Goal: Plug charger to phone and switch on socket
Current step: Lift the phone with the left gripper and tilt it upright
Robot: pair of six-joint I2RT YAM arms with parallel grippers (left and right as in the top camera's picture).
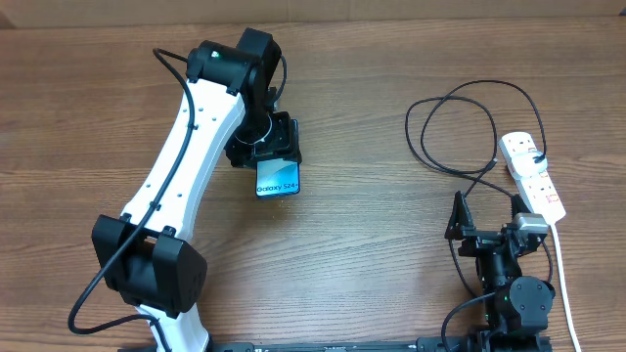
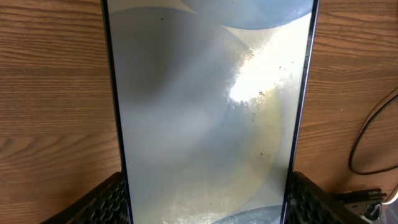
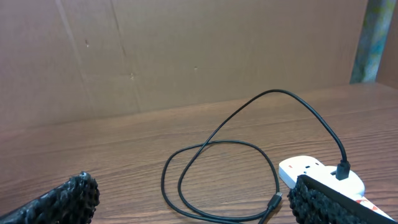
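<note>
The phone (image 1: 279, 179) is held above the wooden table, its "Galaxy S24+" screen facing up. It fills the left wrist view (image 2: 205, 112). My left gripper (image 1: 270, 147) is over its far end, with a finger pressed against each long edge (image 2: 205, 208). The charger (image 1: 460, 127) lies in loose black loops left of the socket (image 1: 533, 174). One end is plugged into the socket (image 3: 311, 169), and the free plug tip (image 3: 274, 200) rests on the table. My right gripper (image 1: 486, 213) is open and empty just in front of the tip (image 3: 193, 205).
The socket's thick white cord (image 1: 565, 284) runs down the right side to the table's front edge. A brown cardboard wall (image 3: 186, 56) stands behind the table. Bare wood lies between the phone and the cable loops.
</note>
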